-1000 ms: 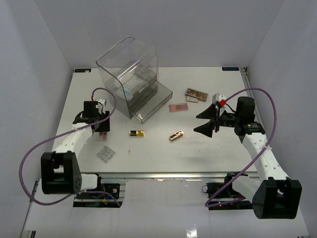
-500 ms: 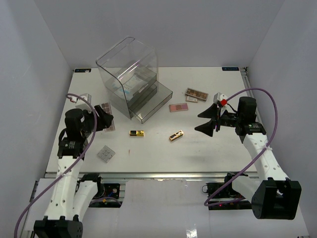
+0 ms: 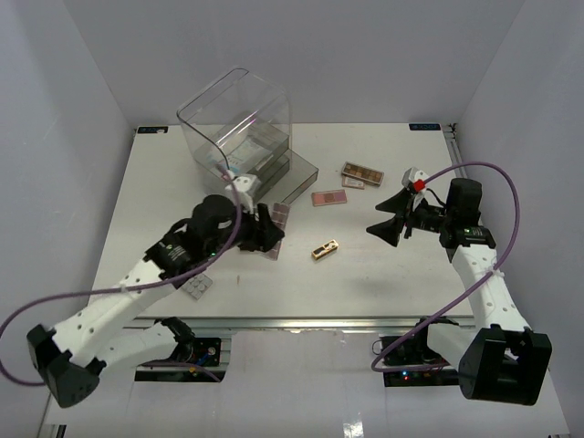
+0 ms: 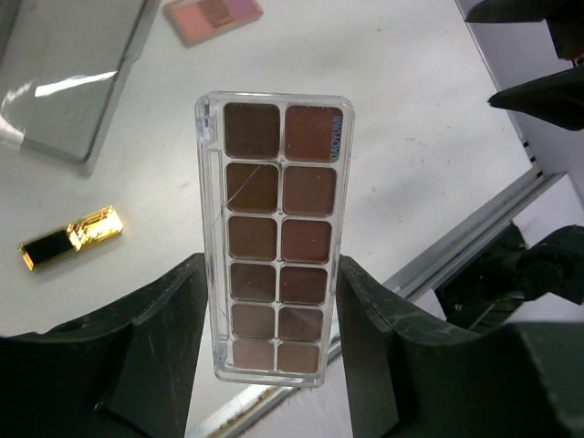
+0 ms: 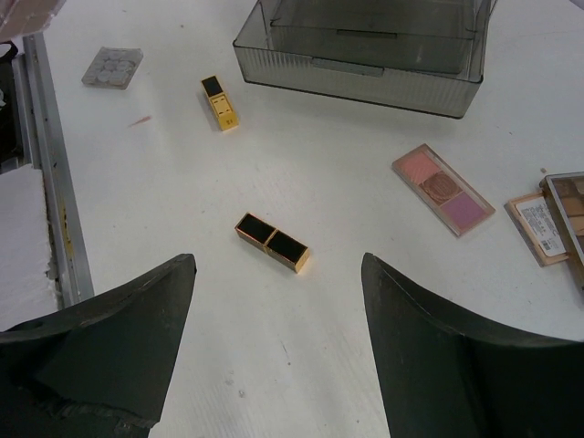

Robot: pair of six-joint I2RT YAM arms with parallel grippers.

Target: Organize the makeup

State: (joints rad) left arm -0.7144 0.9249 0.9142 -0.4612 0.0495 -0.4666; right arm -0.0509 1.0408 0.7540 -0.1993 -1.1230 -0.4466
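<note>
My left gripper is shut on a clear palette of brown shades, its long sides pressed between both fingers and lifted above the table's middle. One gold-black case lies below it to the left. My right gripper hangs open to the right of another gold-black case, nothing between its fingers. A pink palette, a second brown palette and a small flat packet lie on the right. A grey square palette sits near the front edge, half hidden by my left arm from above.
The clear acrylic drawer box stands at the back left of the middle, its low smoky drawer pulled out toward the front. The table's metal front rail runs close to the grey palette.
My left arm has swung from the table's left side to the middle, carrying the brown palette. The right gripper drifted slightly back and stays open.
</note>
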